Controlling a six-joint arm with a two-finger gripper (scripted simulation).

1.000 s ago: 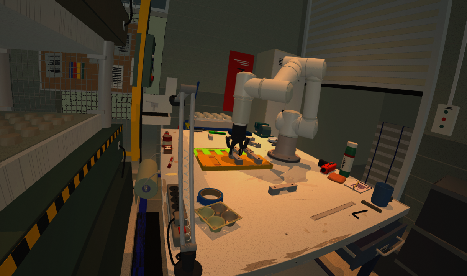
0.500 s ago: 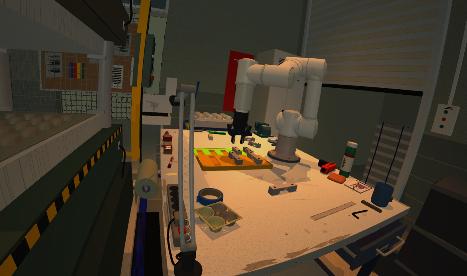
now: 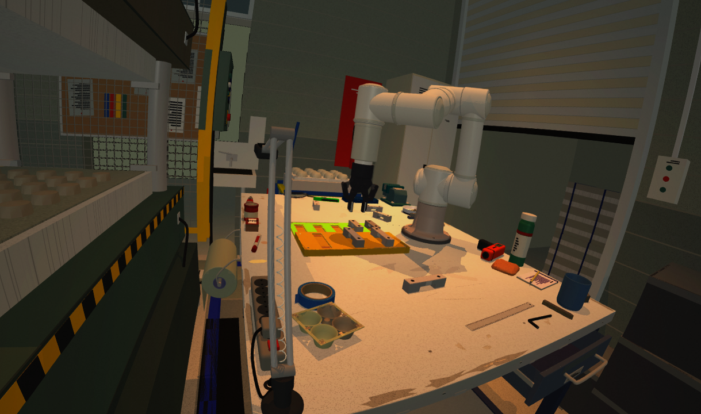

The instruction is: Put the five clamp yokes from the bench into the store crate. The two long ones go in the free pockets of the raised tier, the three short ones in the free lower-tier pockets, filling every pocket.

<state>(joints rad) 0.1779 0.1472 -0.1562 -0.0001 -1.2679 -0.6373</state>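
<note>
Several grey clamp yokes (image 3: 365, 233) sit in the right-hand pockets of the orange store crate (image 3: 348, 239), whose lower green tier (image 3: 317, 228) runs along its far left side. My gripper (image 3: 359, 206) hangs above the crate's far edge, open and holding nothing. Two short yokes (image 3: 379, 213) lie on the bench just behind the crate, to the right of my gripper. One long yoke (image 3: 424, 283) lies alone on the bench in front of the crate, toward the near side. An empty slot shows in the crate's left lower part.
A tray of cups (image 3: 327, 324) and a blue tape roll (image 3: 315, 292) sit near the front left, behind a lamp stand (image 3: 280, 247). The arm's base (image 3: 428, 226) stands right of the crate. A bottle (image 3: 523, 238), mug (image 3: 573, 291) and ruler (image 3: 499, 316) lie on the right.
</note>
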